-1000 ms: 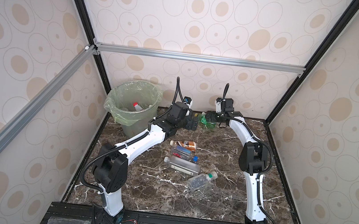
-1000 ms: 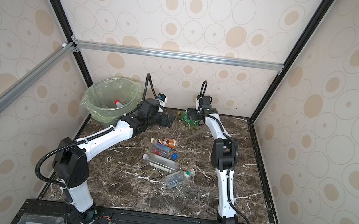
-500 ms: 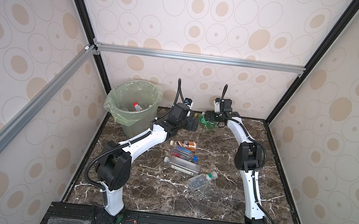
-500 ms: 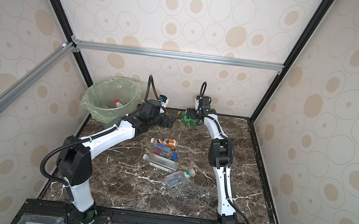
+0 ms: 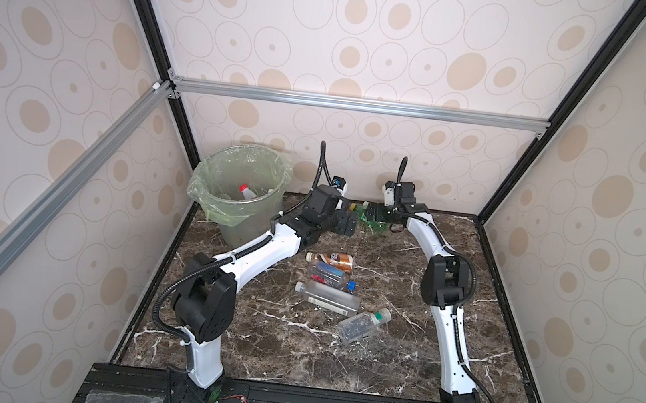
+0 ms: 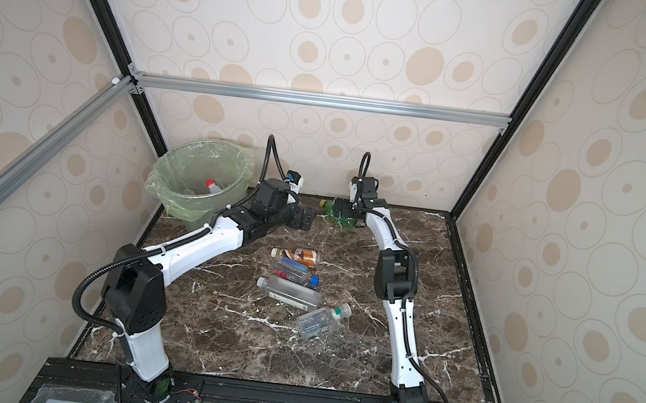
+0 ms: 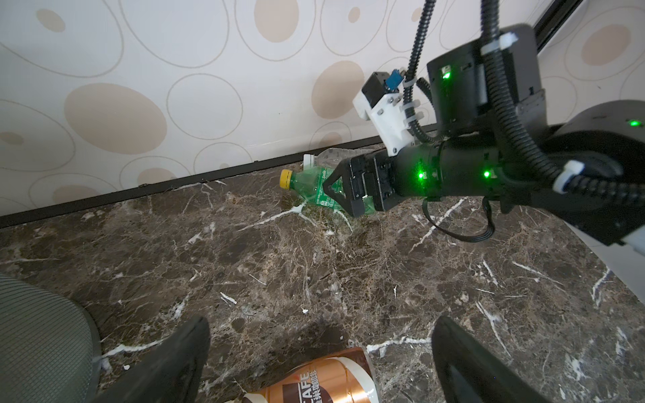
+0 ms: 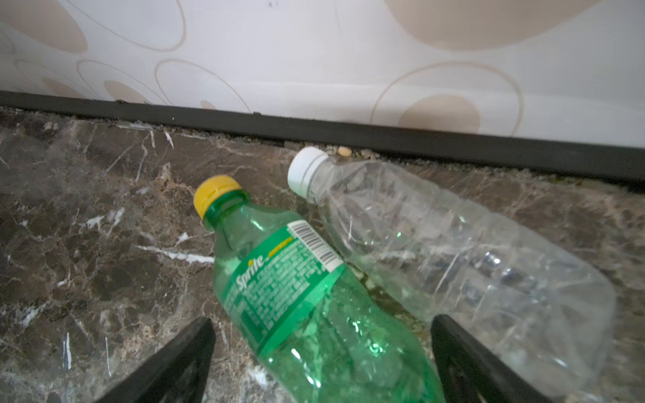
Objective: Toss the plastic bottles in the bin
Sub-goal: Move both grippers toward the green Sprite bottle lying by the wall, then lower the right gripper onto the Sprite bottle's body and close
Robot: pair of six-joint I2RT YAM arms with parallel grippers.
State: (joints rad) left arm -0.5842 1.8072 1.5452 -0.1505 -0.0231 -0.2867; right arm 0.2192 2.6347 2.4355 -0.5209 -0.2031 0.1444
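Note:
A green bottle (image 8: 296, 296) with a yellow cap lies by the back wall, and both top views show it (image 5: 379, 227) (image 6: 345, 224). My right gripper (image 8: 323, 319) is open, its fingers on either side of the green bottle's body without touching it. A clear bottle (image 8: 453, 251) with a white cap lies beside it, nearer the wall. My left gripper (image 7: 321, 319) is open and empty, hovering over a brown-labelled bottle (image 7: 321, 380) (image 5: 331, 259). The bin (image 5: 228, 212) stands at the back left with a red-capped bottle (image 5: 245, 191) inside.
Three more bottles lie mid-floor: a blue-labelled one (image 5: 327, 272), a square clear one (image 5: 328, 297) and a clear one with a green cap (image 5: 362, 324). The two grippers (image 5: 347, 226) (image 5: 370, 212) are close together near the back wall. The bin's wall (image 7: 42, 331) is beside the left gripper.
The right arm's elbow has shifted slightly left while its gripper stays at the green bottle. The left arm has barely moved. Both grippers remain open.

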